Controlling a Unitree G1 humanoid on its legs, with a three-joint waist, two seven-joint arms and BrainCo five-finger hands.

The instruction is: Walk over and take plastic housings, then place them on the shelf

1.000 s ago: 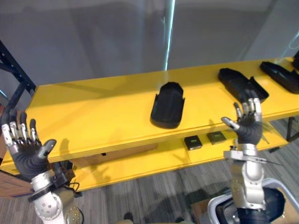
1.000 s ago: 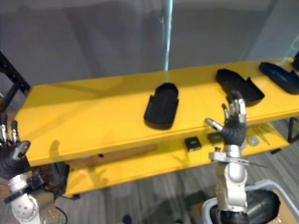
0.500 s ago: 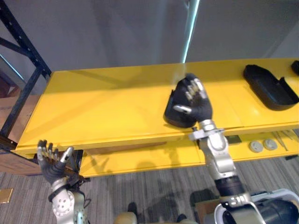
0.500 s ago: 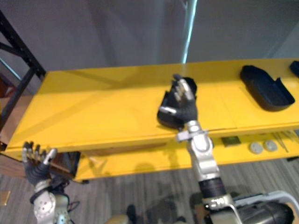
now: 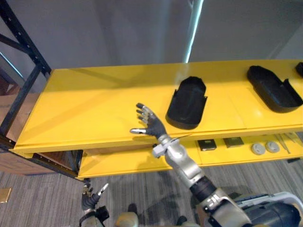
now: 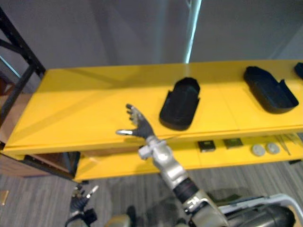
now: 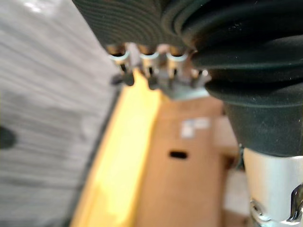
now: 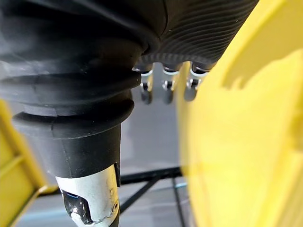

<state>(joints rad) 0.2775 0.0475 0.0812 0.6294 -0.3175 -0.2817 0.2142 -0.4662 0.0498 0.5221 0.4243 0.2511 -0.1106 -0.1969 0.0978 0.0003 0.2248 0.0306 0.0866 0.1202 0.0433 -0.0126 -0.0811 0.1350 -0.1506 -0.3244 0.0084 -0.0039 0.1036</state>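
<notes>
Left eye view: a black trough-shaped plastic housing (image 5: 188, 103) lay on the yellow bench (image 5: 94, 109). The right robot hand (image 5: 147, 124) hovered near it, fingers spread, empty. Right eye view: the left robot hand (image 6: 78, 200) hung low, fingers apart. Judged: reach in hand; next, grasp the housing.

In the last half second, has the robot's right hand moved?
Yes. The right hand has swung to the robot's left, off the black housing it covered, and is now open above the yellow table's front edge.
</notes>
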